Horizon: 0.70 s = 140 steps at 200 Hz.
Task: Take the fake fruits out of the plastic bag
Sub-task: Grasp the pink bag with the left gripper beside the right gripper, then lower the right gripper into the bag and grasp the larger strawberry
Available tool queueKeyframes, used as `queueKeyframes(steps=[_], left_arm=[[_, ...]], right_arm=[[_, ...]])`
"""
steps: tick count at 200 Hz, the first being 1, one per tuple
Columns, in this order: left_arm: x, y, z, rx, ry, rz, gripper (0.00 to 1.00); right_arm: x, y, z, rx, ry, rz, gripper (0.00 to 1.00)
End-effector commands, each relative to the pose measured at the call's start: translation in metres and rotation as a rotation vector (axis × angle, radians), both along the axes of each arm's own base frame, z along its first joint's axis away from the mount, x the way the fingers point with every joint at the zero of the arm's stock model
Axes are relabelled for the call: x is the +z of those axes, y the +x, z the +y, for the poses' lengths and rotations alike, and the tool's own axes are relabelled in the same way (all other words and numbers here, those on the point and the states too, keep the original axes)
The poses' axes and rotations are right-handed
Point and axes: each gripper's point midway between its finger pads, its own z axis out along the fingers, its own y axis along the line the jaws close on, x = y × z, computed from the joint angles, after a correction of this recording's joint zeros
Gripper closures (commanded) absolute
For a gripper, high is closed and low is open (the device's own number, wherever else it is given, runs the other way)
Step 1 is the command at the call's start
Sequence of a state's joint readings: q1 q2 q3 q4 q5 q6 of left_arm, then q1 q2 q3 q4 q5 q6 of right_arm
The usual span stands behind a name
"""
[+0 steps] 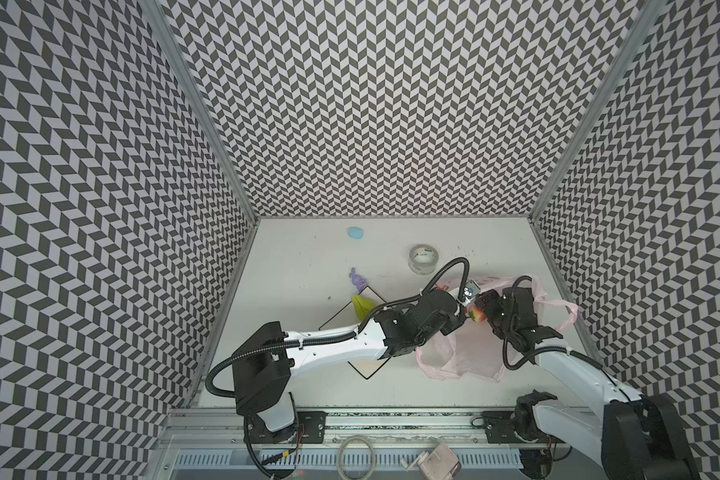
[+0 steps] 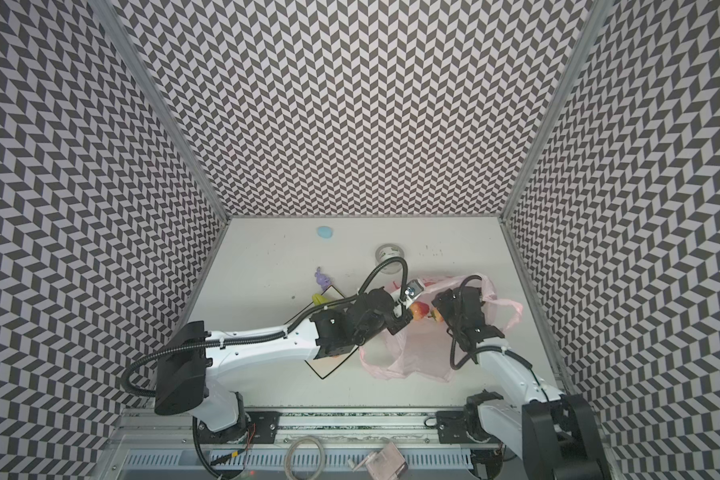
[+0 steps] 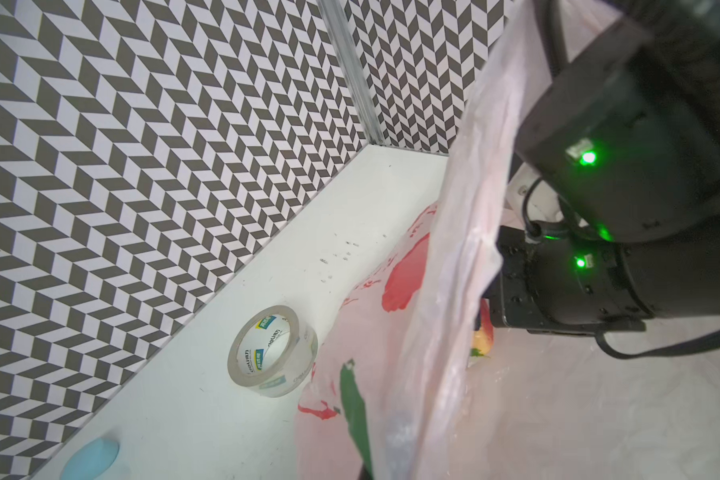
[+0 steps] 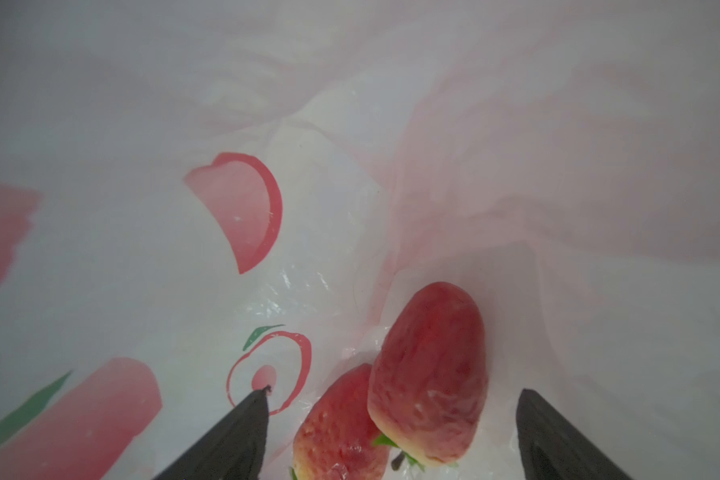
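Inside the plastic bag (image 4: 516,166), two strawberries (image 4: 429,374) lie between the right pincer's (image 4: 395,390) spread jaws. Their long axes point away from it.

The frame is filled by the inside of the bag (image 4: 495,158), pink crinkled film. Two red strawberries lie touching at lower centre. The big strawberry (image 4: 431,374) overlaps the small strawberry (image 4: 337,432), and both have green leaves toward the bottom edge, with a dark stem between them. The gripper (image 4: 395,390) stands wide. Its dark fingers (image 4: 233,440) rise from lower left and lower right, with both fruits between them and a gap on each side. The left fingertip overlaps a ring print (image 4: 304,365) with a green leaf. A half-peach print (image 4: 246,212) sits at centre left, and a bar print (image 4: 88,415) at lower left.
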<state>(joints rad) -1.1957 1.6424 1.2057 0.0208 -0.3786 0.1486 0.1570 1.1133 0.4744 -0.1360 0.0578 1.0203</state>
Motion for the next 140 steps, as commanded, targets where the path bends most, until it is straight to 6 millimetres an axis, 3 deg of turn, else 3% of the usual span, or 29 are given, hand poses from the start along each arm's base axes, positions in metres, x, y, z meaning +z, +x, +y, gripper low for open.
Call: queueKeyframes(steps=[1, 36, 106, 140], left_arm=[[0.017, -0.004, 0.002, -0.009, -0.074, 0.002, 1.00], [0.013, -0.009, 0.010, -0.011, -0.093, 0.022, 1.00], [0.007, -0.013, 0.009, -0.034, -0.095, 0.030, 1.00], [-0.004, -0.012, 0.008, -0.034, -0.074, 0.042, 1.00]], right_arm=[[0.002, 0.004, -0.009, 0.020, -0.101, 0.077, 0.10], [-0.016, 0.001, -0.009, 0.065, -0.150, 0.198, 0.13], [-0.028, 0.027, 0.007, 0.151, -0.137, 0.235, 0.21], [-0.034, 0.030, 0.020, 0.209, -0.142, 0.252, 0.23]])
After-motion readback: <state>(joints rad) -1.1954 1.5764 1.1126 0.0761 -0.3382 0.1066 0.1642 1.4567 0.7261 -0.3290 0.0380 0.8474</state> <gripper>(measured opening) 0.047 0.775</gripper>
